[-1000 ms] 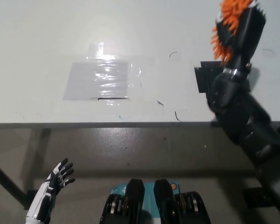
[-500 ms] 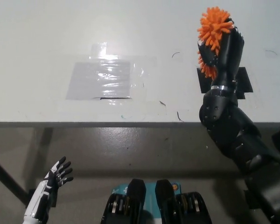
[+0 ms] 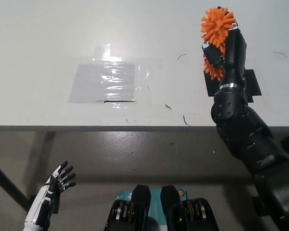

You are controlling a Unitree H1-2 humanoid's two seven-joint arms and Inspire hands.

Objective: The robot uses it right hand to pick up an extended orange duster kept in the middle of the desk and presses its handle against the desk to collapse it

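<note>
With the right hand [image 3: 226, 50] clamped around the orange duster [image 3: 216, 30] above the desk [image 3: 48, 43] at far right, press straight down, keeping the handle upright.

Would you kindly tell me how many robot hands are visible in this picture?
2. The black right robot hand grips the orange duster above the desk; the white left robot hand hangs open below the desk edge, lower left.

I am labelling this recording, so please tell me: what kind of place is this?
Probably a lab or test room: a plain white desk with clear tape and black tape marking spots, over a bare grey floor.
</note>
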